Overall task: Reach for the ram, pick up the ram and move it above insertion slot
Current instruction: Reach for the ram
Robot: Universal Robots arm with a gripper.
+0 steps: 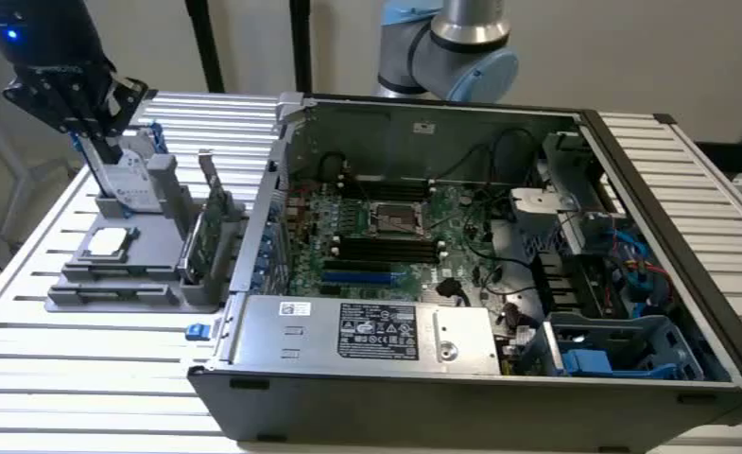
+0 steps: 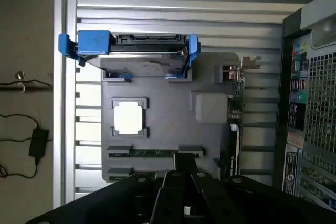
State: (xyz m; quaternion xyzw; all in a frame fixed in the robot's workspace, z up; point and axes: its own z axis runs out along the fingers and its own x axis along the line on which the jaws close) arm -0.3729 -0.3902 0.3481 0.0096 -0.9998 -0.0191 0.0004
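Observation:
The ram is a thin green stick lying on edge in a groove of the grey holder. My gripper hangs above the holder with its fingers shut and empty, its tips over the end of the ram's groove. In the exterior view the gripper is high at the left, over the holder. The long dark insertion slots lie on the motherboard inside the open computer case, well towards the exterior view's right of the gripper.
On the holder stand a silver hard drive in a blue caddy, a square processor and a wider green card with a metal bracket. The case wall rises beside the holder. Slatted table surrounds both.

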